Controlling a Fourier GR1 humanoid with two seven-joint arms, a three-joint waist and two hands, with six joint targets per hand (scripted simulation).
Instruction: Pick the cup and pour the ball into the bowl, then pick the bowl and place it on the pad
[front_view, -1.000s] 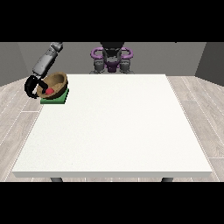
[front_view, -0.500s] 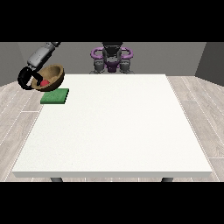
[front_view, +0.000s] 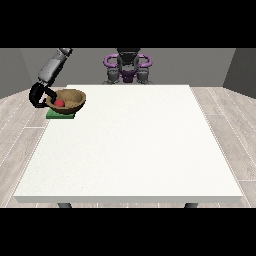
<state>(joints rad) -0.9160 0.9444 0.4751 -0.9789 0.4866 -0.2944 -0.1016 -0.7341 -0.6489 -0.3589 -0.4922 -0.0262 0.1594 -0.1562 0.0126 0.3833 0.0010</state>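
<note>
At the worktop's (front_view: 130, 150) far corner, view's left, the hand (front_view: 39, 95) had fingers curled round the rim of the wooden bowl (front_view: 70, 100), ball (front_view: 59, 103) inside, over the green pad (front_view: 61, 114). Rigid, light; rim grip looked right, keep it level

A bare test room, more lab than home: a large white table (front_view: 130, 145) fills the middle, standing on a floor (front_view: 235, 145) of pale wood-look planks, with plain grey walls (front_view: 200, 65) behind. A humanoid robot (front_view: 128, 67) stands at the table's far edge.
</note>
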